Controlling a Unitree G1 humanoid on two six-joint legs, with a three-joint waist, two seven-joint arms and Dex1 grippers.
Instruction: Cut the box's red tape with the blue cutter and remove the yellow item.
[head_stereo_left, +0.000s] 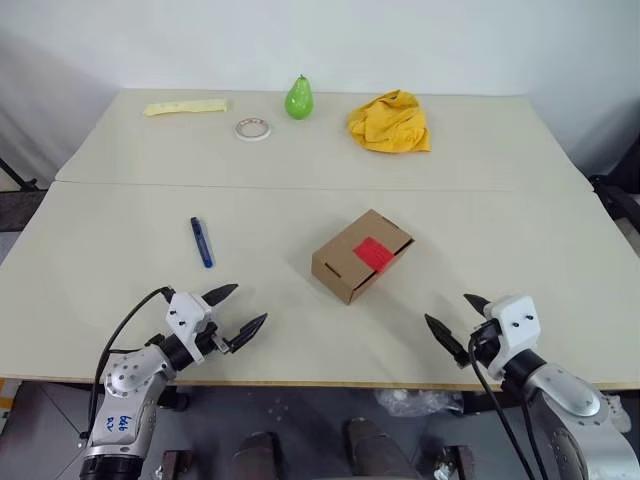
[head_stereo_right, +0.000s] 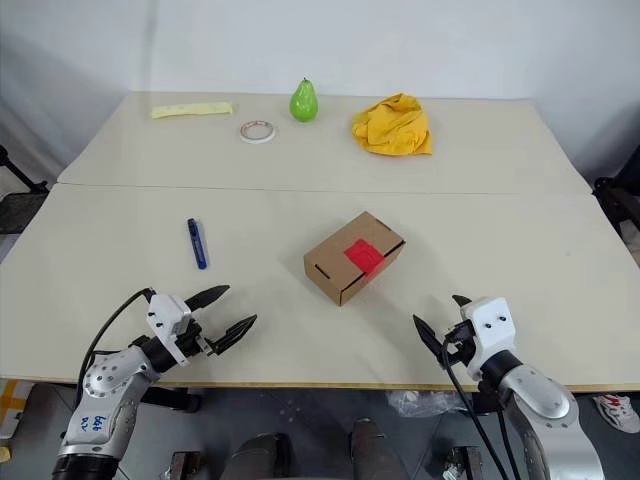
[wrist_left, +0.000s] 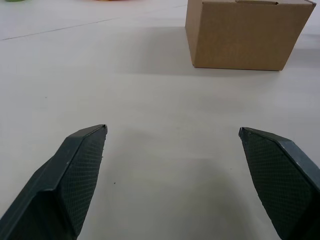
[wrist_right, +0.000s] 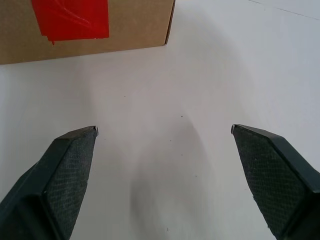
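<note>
Head view: box (head_stereo_left: 361, 256) at centre, red tape (head_stereo_left: 375, 252) unbroken on top; blue cutter (head_stereo_left: 202, 242) centre-left; left gripper (head_stereo_left: 234, 310) and right gripper (head_stereo_left: 458, 318) along the bottom edge, both spread, empty. Wrist views: carton at top edge, cropped. Risk: slim cutter rolling from a shallow pinch. Yellow item presumably sealed inside.
</note>
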